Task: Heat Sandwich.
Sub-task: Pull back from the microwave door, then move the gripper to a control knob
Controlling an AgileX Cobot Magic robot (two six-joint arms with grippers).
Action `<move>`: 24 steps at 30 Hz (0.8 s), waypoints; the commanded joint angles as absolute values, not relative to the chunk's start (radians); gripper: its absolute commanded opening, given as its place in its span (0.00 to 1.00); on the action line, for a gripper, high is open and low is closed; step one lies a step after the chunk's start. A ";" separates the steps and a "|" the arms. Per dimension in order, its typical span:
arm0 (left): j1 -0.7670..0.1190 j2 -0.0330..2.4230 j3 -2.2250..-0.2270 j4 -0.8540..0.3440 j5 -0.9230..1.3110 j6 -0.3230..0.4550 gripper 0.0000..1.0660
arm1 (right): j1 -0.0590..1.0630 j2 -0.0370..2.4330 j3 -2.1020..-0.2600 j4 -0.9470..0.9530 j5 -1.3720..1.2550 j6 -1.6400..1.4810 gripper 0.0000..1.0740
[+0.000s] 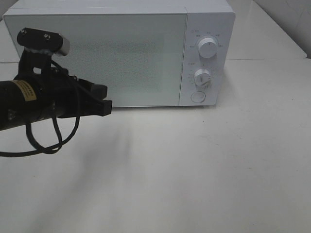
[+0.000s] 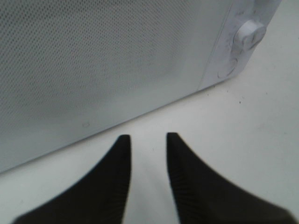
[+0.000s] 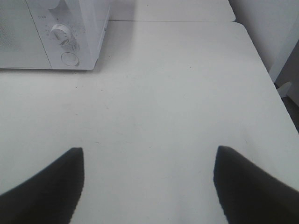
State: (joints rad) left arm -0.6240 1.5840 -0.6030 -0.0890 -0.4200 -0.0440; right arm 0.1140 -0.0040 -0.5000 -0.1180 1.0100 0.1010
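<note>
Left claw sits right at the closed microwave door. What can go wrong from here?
1. The left claw hangs close to the microwave door; a forward move could bump it or shove the oven.
2. Its loose cable droops toward the table and could snag.
3. No sandwich shows in any view, so a dial might get turned on an empty oven.

My left claw (image 2: 148, 136) is matt black, plastic or rubber by the look, with fine ribbing along its inner faces. My right claw (image 3: 149, 149) has the same dull black finish. The microwave (image 1: 209, 19) has a smooth white plastic shell with a faint sheen. Its door (image 1: 121, 58) is pale and glassy, with a fine dotted mesh. The knobs (image 1: 208, 48) are glossy white plastic. The counter (image 1: 194, 170) is smooth, matt white.
</note>
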 commanded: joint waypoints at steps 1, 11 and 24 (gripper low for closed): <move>-0.623 1.542 -0.596 -0.091 -0.252 -0.052 0.90 | 0.106 -0.030 -0.499 -0.121 0.998 0.099 0.69; -0.623 1.464 -0.597 -0.048 0.127 -0.044 0.94 | 0.106 -0.030 -0.499 -0.122 0.998 0.100 0.69; -0.495 1.289 -0.687 -0.028 0.539 -0.048 0.94 | 0.106 -0.030 -0.499 -0.122 0.998 0.100 0.69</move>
